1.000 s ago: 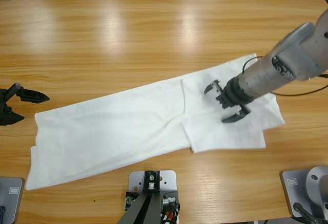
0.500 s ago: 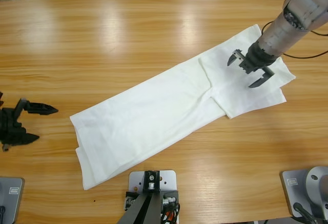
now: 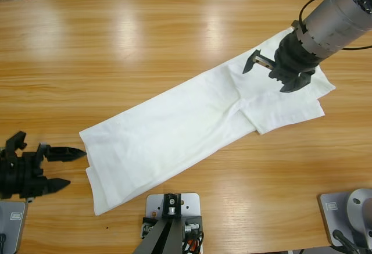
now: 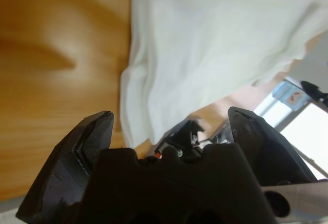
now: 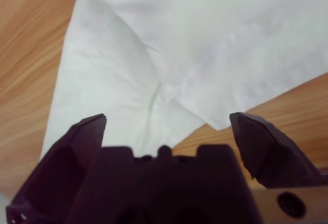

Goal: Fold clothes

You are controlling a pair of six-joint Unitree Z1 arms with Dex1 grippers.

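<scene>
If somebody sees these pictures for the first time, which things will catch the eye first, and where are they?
First comes the white T-shirt, folded into a long band that lies slantwise across the wooden table. Next is the right arm's tool, jaws open, above the shirt's upper right end, where a folded-over flap shows. The left arm's tool, also open, is at the lower left, pointing at the shirt's near corner without touching it.

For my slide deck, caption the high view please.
White T-shirt lies lengthwise-folded on the table; right end effector open above one end, left end effector open beside the other.
</scene>
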